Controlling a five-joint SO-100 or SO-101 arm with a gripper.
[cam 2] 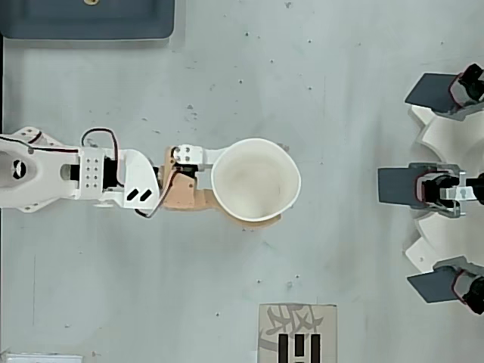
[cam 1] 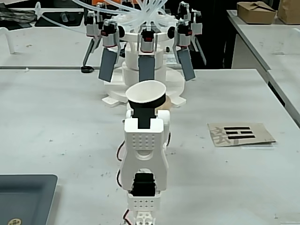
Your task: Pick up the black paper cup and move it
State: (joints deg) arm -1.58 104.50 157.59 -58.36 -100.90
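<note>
The black paper cup [cam 1: 146, 97] has a black outer wall, a white rim and a white inside. It sits just above the arm's white wrist housing in the fixed view, its mouth tipped slightly toward the camera. From overhead the black paper cup [cam 2: 257, 178] shows only its white inside and rim, at the centre of the picture. My gripper [cam 2: 246, 189] is shut on the cup, with a tan finger [cam 2: 253, 220] showing under its lower rim. The arm reaches in from the left in the overhead view. The cup's base is hidden behind the arm.
A white machine [cam 1: 150, 65] with dark grey paddles [cam 2: 399, 185] and clear tubes stands just beyond the cup. A cardboard card with black bars [cam 1: 240, 133] lies to the right in the fixed view. A dark blue tray [cam 1: 26, 197] sits at the lower left.
</note>
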